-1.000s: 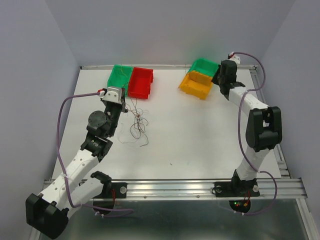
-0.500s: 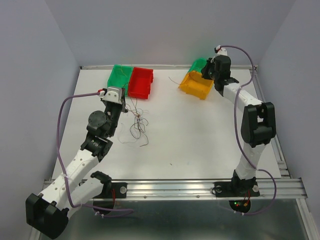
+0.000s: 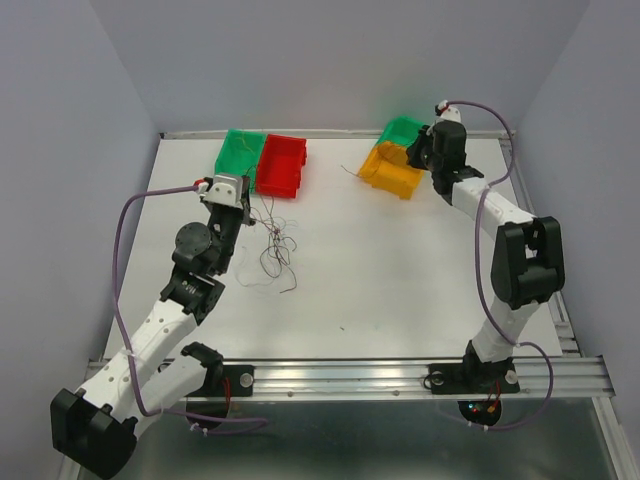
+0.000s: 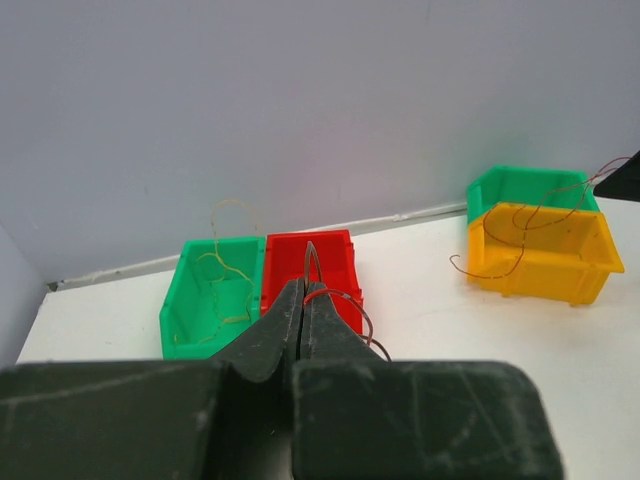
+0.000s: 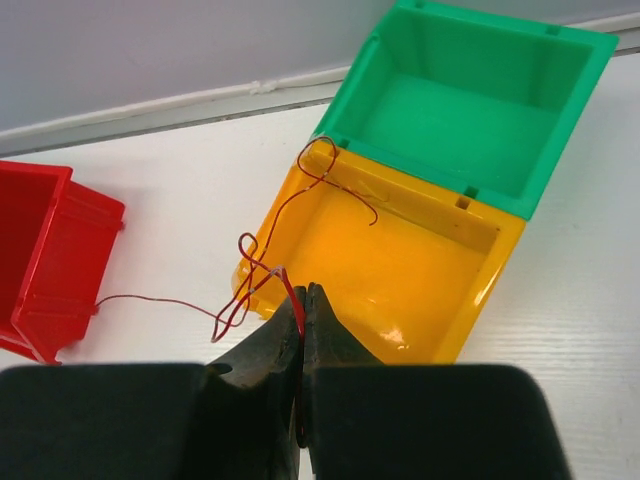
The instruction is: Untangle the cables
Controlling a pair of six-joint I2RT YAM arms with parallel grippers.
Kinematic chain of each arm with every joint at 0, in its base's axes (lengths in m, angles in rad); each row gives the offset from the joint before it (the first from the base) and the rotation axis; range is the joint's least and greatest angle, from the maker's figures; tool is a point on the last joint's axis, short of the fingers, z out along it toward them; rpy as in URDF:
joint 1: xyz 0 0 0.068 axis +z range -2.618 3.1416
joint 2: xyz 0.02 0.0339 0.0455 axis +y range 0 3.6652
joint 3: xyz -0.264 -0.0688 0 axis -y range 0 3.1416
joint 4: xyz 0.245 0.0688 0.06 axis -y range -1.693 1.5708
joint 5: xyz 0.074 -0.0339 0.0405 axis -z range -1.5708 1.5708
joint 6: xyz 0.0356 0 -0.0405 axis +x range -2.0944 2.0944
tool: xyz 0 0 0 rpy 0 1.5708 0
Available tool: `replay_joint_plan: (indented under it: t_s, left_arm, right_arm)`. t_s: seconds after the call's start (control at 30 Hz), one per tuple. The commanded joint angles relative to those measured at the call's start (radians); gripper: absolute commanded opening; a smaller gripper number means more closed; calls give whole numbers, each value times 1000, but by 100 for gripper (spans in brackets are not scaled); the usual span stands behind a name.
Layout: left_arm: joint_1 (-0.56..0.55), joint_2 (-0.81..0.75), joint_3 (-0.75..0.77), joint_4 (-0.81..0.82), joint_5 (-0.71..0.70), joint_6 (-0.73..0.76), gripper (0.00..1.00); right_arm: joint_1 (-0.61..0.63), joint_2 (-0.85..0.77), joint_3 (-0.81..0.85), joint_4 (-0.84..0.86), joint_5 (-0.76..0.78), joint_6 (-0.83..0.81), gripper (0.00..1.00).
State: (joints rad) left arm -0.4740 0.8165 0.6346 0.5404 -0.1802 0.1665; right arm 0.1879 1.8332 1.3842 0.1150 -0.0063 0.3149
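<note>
The right gripper [image 5: 303,297] has its jaws pressed together on a dark red strand [image 5: 248,262], pinched right at the tips. From there the strand loops up over the near-left corner of the yellow bin [image 5: 400,270] and curls across its rim. One end trails left over the white table [image 5: 170,200] towards the red bin [image 5: 50,240]. A green bin [image 5: 470,110] touches the yellow one's far side.

The left gripper [image 4: 305,290] is likewise closed, nipping wire strands [image 4: 340,293]: a fine end sticks up from the tips and a dark red loop curls out to their right. Ahead of it a second green bin [image 4: 175,320], with a yellowish strand [image 4: 222,258] draped in it, stands against the red bin.

In the overhead view the tangle of cables [image 3: 277,246] lies on the table just beside the left gripper, near the red bin.
</note>
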Motion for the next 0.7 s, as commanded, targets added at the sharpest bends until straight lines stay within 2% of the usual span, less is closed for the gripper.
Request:
replay_joint_plan:
  t_s: [0.0, 0.3, 0.37, 0.53, 0.67]
  left_arm:
    - [2, -36, 5, 50, 12, -4, 1]
    - [0, -28, 8, 52, 10, -4, 1]
    - [2, -30, 8, 49, 10, -4, 1]
    - [0, -37, 8, 49, 10, -4, 1]
    - [2, -42, 5, 49, 13, -5, 1]
  right_arm:
    - [4, -97, -40, 43, 16, 12, 1]
    - [28, -77, -13, 51, -116, -53, 0]
    - [31, -97, -28, 49, -69, -27, 1]
    - [31, -141, -63, 14, 233, 65, 0]
    - [31, -109, -2, -144, 386, 85, 0]
